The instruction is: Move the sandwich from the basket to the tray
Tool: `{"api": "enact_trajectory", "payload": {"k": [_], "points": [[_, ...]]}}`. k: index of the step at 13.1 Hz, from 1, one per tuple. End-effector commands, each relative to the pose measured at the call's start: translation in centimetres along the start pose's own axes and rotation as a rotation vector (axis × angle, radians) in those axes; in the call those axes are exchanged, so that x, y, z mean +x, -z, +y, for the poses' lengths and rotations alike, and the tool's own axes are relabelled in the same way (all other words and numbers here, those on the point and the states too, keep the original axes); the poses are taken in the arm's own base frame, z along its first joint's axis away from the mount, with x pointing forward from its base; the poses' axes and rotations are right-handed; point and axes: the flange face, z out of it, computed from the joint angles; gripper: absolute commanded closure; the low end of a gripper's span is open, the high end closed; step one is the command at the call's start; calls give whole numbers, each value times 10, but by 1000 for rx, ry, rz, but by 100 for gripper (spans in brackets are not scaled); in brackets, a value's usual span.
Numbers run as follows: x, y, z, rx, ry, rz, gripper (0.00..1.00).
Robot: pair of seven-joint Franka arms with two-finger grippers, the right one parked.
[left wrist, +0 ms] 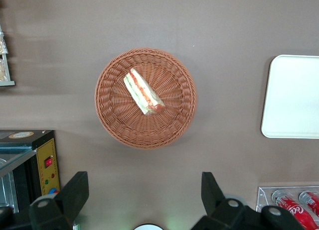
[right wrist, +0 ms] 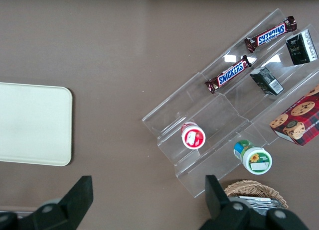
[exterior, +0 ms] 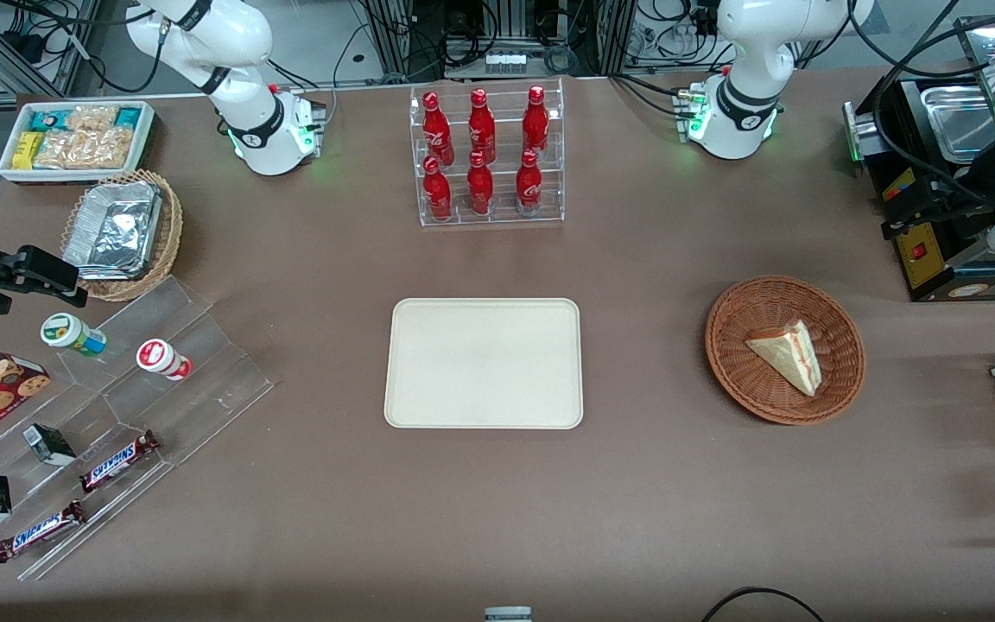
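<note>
Soft white bread makes the sandwich in the basket light and, we judge, squashable, so our wide-open gripper, high above it, should pinch its flat faces gently.

The left arm is raised, with its wrist pointing straight down at the table. The gripper hangs high above the table surface. Its two dark fingers are spread wide apart, with nothing between them. The gripper is not in contact with any object.
</note>
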Motion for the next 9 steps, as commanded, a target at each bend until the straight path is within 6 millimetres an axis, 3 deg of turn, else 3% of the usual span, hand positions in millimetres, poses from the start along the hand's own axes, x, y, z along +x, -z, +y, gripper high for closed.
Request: {"api": "enact_trajectory", "payload": {"k": [1,3,6,9], "points": [[-4,12,-2,1,17,4,0],[5,1,-8,4,42,-14,0],[51,-70,-37,77,116,-91,0],[70,-130,-39,88,311,-79,0]]}}
